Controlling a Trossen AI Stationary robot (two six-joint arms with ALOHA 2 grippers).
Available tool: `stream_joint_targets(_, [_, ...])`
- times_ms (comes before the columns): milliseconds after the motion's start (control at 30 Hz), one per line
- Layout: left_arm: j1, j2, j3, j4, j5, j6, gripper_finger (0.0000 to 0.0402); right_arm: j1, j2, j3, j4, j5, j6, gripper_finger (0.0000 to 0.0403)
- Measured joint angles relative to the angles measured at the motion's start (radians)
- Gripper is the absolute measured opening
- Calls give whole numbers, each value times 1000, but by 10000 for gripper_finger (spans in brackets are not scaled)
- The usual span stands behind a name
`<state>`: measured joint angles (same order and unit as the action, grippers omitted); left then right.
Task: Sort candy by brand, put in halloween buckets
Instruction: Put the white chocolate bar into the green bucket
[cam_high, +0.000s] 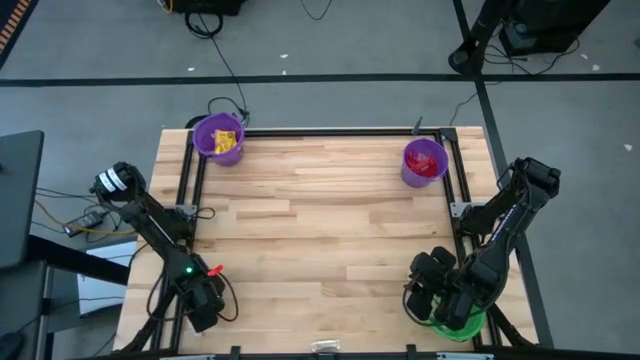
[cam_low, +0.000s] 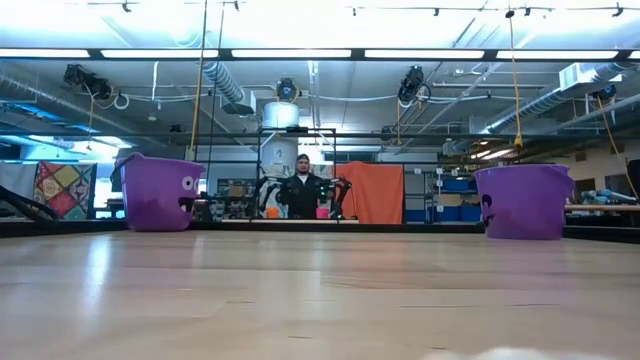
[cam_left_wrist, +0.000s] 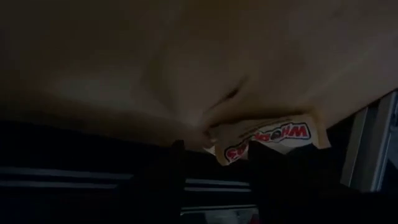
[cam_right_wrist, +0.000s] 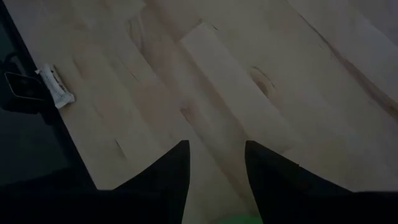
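Candy sits in two purple buckets, yellow at upper left (cam_high: 219, 138), red at upper right (cam_high: 424, 161); the right gripper (cam_high: 436, 295), fingers parted and empty, hovers over the green bucket (cam_high: 462, 325) at lower right. The left gripper (cam_high: 203, 300) waits lower left, grip impossible to judge. Low view: both purple buckets stand far apart. Left wrist view: a cream wrapper (cam_left_wrist: 272, 138) lies at centre right.

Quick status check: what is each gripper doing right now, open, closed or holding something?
Left gripper: at the table's near-left corner, cannot be told.
Right gripper: open, holding nothing, above the green bucket.

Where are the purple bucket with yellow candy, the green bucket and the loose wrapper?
purple bucket with yellow candy (cam_high: 203, 133), high view, left rim.
green bucket (cam_high: 462, 328), high view, rim under the right arm.
loose wrapper (cam_right_wrist: 56, 86), right wrist view, wrapper's middle.
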<state>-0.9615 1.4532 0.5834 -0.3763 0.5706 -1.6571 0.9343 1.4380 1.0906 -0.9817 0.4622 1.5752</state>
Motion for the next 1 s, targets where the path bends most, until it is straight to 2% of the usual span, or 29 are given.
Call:
stream_joint_targets(200, [-23, 0, 1, 9, -8, 35, 177, -14, 0, 0, 2, -18, -7, 165])
stream_joint_targets(467, [-41, 1, 5, 35, -12, 34, 172, 8, 0, 0, 12, -22, 64, 165])
stream_joint_targets(733, [-54, 12, 48, -52, -122, 18, 168, 33, 0, 0, -1, -30, 83, 165])
stream_joint_targets(1000, [-81, 19, 52, -32, -56, 154, 166, 33, 0, 0, -9, -13, 105, 165])
